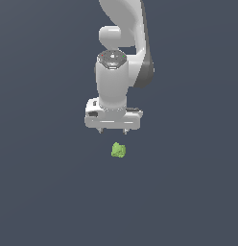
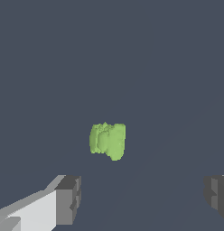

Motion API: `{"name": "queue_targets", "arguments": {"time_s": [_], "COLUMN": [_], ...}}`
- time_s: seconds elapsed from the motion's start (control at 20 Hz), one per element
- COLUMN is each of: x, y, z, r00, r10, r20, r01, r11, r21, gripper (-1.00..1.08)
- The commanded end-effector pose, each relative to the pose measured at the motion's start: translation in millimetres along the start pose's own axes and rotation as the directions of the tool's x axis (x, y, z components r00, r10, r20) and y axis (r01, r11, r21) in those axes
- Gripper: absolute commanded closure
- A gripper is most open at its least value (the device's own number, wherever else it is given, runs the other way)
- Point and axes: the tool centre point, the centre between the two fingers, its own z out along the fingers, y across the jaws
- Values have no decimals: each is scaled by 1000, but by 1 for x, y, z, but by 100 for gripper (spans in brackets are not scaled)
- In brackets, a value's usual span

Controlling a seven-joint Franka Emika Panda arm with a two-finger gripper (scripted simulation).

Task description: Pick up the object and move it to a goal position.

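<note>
Surroundings: a flat, featureless dark slate-blue surface (image 1: 44, 192) fills both views. Only my own arm and the object show on it. In the exterior view, open surface lies all round the object, and the gap between it and my fingertips shows bare surface only.

My arm (image 1: 122, 29): smooth white casing with a dark grey band down one side, coming down from the top of the exterior view. The wrist is a rounded white cylinder with a dark circular cap on top. Below it sits the wide, boxy white hand.

My gripper (image 1: 112, 131): two short fingertips poke out under the hand, set well apart, jaws spread wide. Nothing is held between them. In the wrist view the finger pads (image 2: 68, 200) are blocky, dark grey, with ridged inner faces, one backed by a pale grey-white finger body; the other pad sits at the far edge of the picture.

The object (image 1: 118, 150): small, yellow-green, lumpy. It lies on the surface just below my fingertips in the exterior view, slightly toward the exterior view's right, apart from them, not touching. In the wrist view the object (image 2: 108, 140) looks like a squat, ribbed lump with vertical folds and an uneven lower edge. It is much narrower than the span between my pads.
</note>
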Motion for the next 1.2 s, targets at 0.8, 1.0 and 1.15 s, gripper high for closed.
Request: {"name": "queue_targets", "arguments": {"time_s": [0.8, 1.0, 1.15], "x": [2, 2, 2], "y": [-5, -7, -9], "z": [26, 34, 40], "r00": [929, 881, 838], "r10": [-369, -472, -545], "r20": [17, 20, 21], "r01": [369, 472, 545], "r11": [929, 882, 838], "r21": [3, 7, 12], "gripper": [-92, -92, -92]}}
